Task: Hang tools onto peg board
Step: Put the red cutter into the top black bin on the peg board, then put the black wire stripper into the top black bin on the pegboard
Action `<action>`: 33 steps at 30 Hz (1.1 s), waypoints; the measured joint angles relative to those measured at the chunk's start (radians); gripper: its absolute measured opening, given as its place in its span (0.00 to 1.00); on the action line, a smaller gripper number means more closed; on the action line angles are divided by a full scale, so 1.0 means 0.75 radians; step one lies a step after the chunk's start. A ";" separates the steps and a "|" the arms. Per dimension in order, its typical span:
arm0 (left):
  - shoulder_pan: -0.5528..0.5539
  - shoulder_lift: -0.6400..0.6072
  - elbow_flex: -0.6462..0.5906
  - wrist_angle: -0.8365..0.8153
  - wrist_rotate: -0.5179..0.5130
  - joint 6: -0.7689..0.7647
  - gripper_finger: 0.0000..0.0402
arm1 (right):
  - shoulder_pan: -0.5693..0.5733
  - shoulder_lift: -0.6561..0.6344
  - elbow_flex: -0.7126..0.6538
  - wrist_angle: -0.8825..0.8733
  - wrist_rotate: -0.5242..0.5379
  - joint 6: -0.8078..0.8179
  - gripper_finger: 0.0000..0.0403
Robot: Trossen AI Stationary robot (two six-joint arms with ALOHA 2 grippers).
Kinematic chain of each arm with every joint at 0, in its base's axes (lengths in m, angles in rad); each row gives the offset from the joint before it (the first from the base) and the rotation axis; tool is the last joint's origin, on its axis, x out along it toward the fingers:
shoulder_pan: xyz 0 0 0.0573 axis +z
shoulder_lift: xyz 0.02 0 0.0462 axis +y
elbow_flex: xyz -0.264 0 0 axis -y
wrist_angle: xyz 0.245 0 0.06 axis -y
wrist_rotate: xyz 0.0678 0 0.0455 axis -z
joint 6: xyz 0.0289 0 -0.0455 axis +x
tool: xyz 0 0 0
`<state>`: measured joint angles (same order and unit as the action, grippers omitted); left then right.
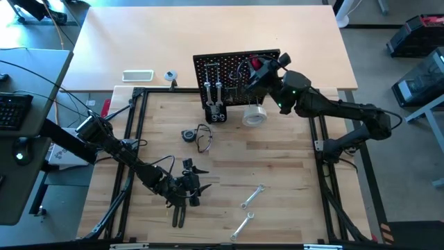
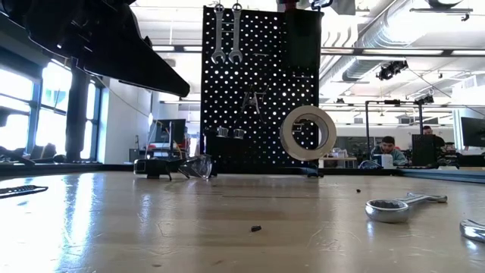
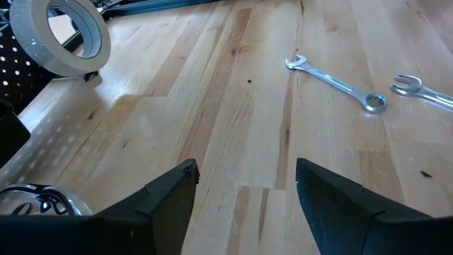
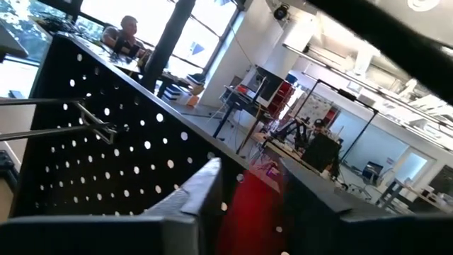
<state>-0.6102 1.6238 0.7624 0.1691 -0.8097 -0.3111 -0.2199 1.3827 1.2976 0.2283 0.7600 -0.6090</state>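
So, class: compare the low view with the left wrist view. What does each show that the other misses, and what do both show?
Only the low view shows two wrenches hanging high on the peg board, and people seated in the room behind. Only the left wrist view looks between the left gripper's open fingers at bare table. Both show the pale tape roll on the board and a loose wrench lying on the table.
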 joint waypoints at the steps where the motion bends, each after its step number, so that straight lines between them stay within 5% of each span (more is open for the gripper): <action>1: 0.000 0.000 0.000 0.000 0.000 0.000 0.58 | 0.000 0.000 0.000 0.000 0.001 0.000 0.34; 8: 0.000 0.000 0.000 0.001 0.000 -0.002 0.58 | 0.040 0.000 0.000 0.025 0.008 -0.009 0.48; 22: -0.001 0.000 0.000 -0.019 0.101 -0.003 0.58 | 0.336 -0.005 0.000 0.228 0.065 -0.353 0.48; 28: -0.012 0.000 0.000 -0.024 0.207 -0.003 0.58 | 0.485 -0.006 0.000 0.018 0.105 -0.250 0.48; 33: -0.035 0.000 0.000 -0.024 0.229 -0.003 0.58 | 0.581 -0.006 0.000 -0.354 0.123 0.050 0.48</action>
<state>-0.6366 1.6238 0.7624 0.1513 -0.6378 -0.3136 0.2157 1.3781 1.2976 -0.0375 0.8521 -0.5719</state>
